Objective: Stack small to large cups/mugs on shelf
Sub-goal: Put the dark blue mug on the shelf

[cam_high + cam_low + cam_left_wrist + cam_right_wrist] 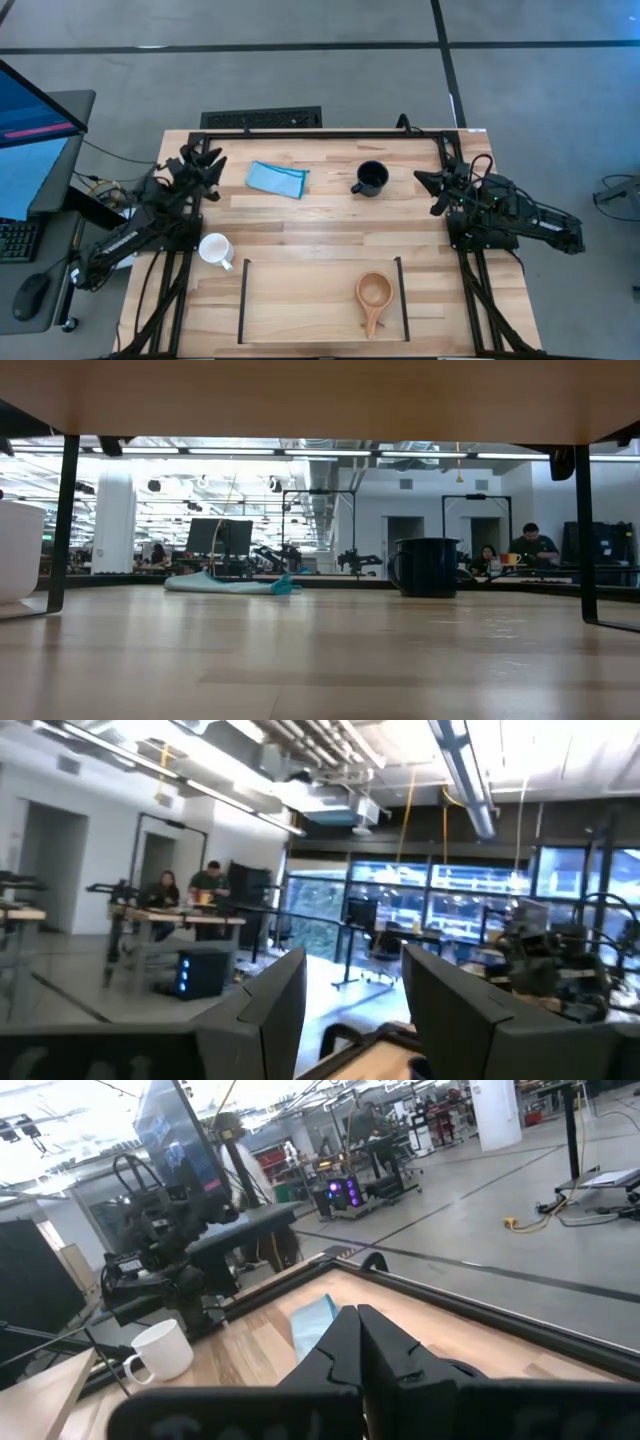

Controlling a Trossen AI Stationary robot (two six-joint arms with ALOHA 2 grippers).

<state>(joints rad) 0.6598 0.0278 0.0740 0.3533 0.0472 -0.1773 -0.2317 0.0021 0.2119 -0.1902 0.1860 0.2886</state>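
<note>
The small tan wooden cup (372,292) stands on the right part of the shelf (243,300), its handle toward the near edge. The white mug (215,250) stands on the table just left of the shelf and shows in the right wrist view (160,1350). The dark mug (370,178) stands at the far middle, also in the low view (428,566). My left gripper (212,168) is open and empty at the far left (350,990). My right gripper (428,190) is shut and empty at the far right (358,1325), right of the dark mug.
A folded light-blue cloth (277,178) lies at the far middle-left, between my left gripper and the dark mug. The shelf's thin black legs (65,520) stand on the table. A black frame (320,133) runs round the tabletop. People sit at desks in the room beyond.
</note>
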